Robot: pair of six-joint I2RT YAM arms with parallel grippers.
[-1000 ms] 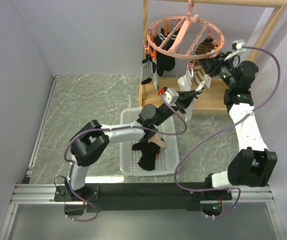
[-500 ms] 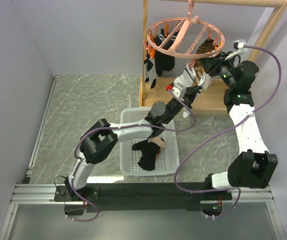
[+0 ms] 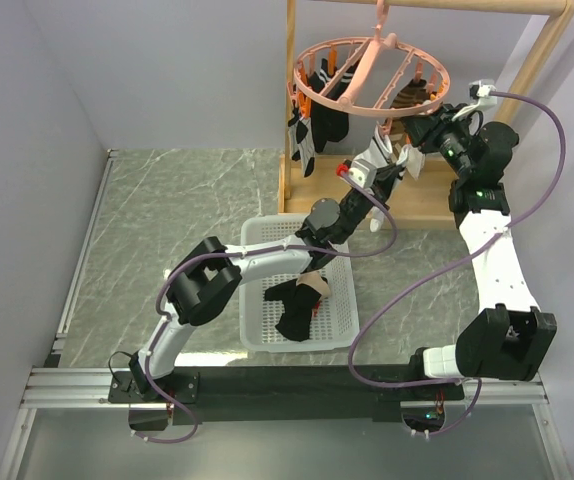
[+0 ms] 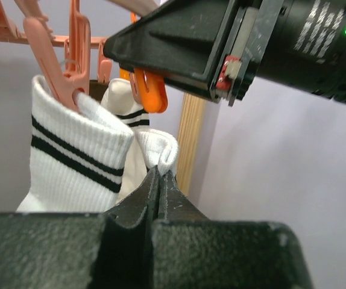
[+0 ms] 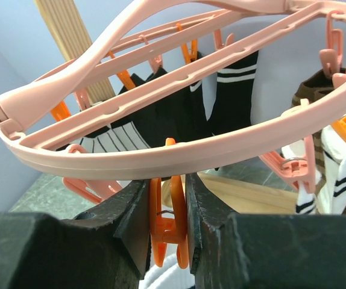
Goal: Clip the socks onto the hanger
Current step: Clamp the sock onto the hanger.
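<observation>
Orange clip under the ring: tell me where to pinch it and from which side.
Pinch the orange clip across its upper flat levers, coming level from outside the ring. It hangs straight down with its mouth downward, so that probably opens it and leaves the underside free for the sock.

The round pink hanger (image 3: 365,108) hangs with black and striped white socks (image 3: 301,138) clipped around its rim.

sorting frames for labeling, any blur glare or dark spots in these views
top external: even light, sharp, no glare; left wrist: striped sock crisp, left gripper dark and slightly soft up close; right wrist: hanger sharp, right gripper dark in the foreground
</observation>
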